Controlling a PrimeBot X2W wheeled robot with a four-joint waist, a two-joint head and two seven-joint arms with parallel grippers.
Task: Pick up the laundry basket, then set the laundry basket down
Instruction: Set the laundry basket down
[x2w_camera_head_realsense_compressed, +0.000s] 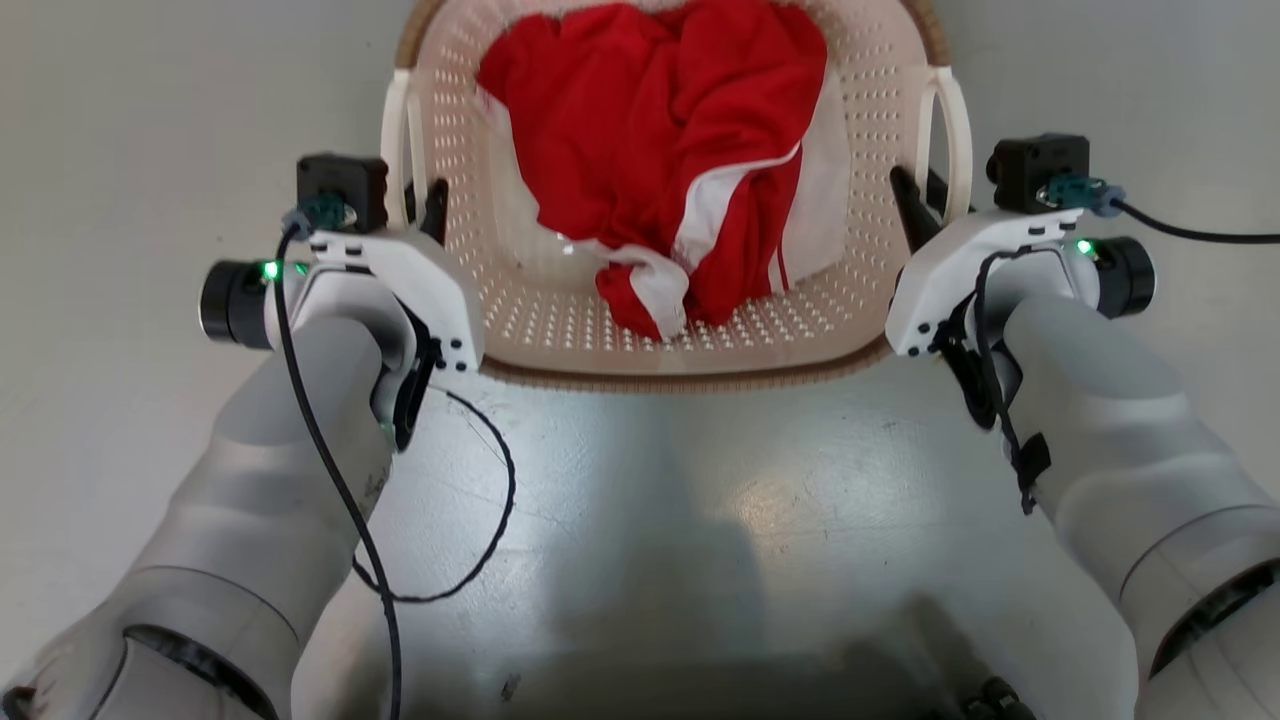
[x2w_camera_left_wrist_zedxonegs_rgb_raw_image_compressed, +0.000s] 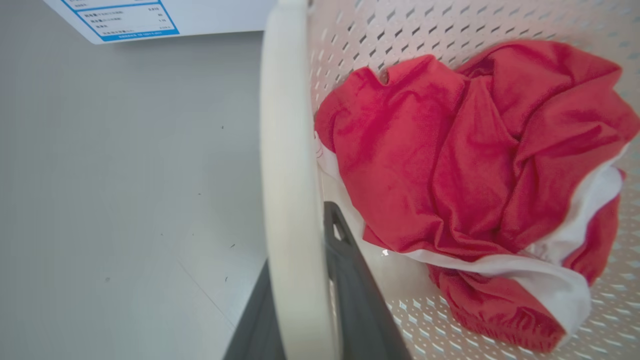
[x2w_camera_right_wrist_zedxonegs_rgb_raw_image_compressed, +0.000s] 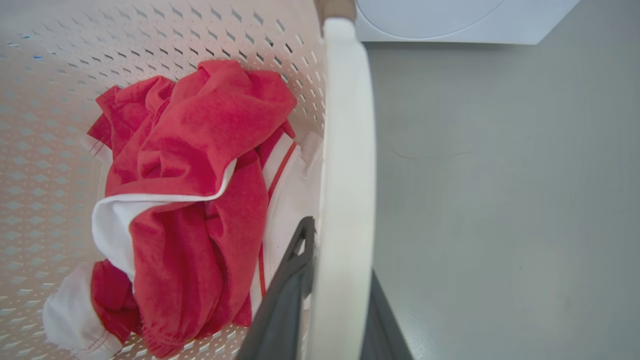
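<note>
**Head view.** Both my forearms reach forward and slightly inward. My left gripper (x2w_camera_head_realsense_compressed: 422, 208) sits at the left side handle (x2w_camera_head_realsense_compressed: 402, 140) of the laundry basket (x2w_camera_head_realsense_compressed: 560, 325), and my right gripper (x2w_camera_head_realsense_compressed: 922, 198) at the right side handle (x2w_camera_head_realsense_compressed: 955, 120). The basket lies directly ahead, between the two grippers, with a red and white garment (x2w_camera_head_realsense_compressed: 660, 130) heaped inside. Pale floor (x2w_camera_head_realsense_compressed: 130, 120) lies open outboard of each wrist. I cannot tell whether the basket rests on the floor or hangs clear of it.

**Left wrist view.** The left gripper (x2w_camera_left_wrist_zedxonegs_rgb_raw_image_compressed: 300, 240) pinches the white handle (x2w_camera_left_wrist_zedxonegs_rgb_raw_image_compressed: 285, 150), with one finger inside the basket wall (x2w_camera_left_wrist_zedxonegs_rgb_raw_image_compressed: 400, 30) and one outside. The garment (x2w_camera_left_wrist_zedxonegs_rgb_raw_image_compressed: 450, 150) lies just inboard of the inner finger. Bare floor (x2w_camera_left_wrist_zedxonegs_rgb_raw_image_compressed: 125, 175) lies outboard. A white labelled panel (x2w_camera_left_wrist_zedxonegs_rgb_raw_image_compressed: 150, 15) edges the far end.

**Right wrist view.** The right gripper (x2w_camera_right_wrist_zedxonegs_rgb_raw_image_compressed: 342, 270) pinches its handle (x2w_camera_right_wrist_zedxonegs_rgb_raw_image_compressed: 350, 125) the same way, straddling it. The garment (x2w_camera_right_wrist_zedxonegs_rgb_raw_image_compressed: 200, 175) lies close to the inner finger. Open floor (x2w_camera_right_wrist_zedxonegs_rgb_raw_image_compressed: 500, 175) lies outboard, and a white appliance (x2w_camera_right_wrist_zedxonegs_rgb_raw_image_compressed: 450, 20) stands ahead.
</note>
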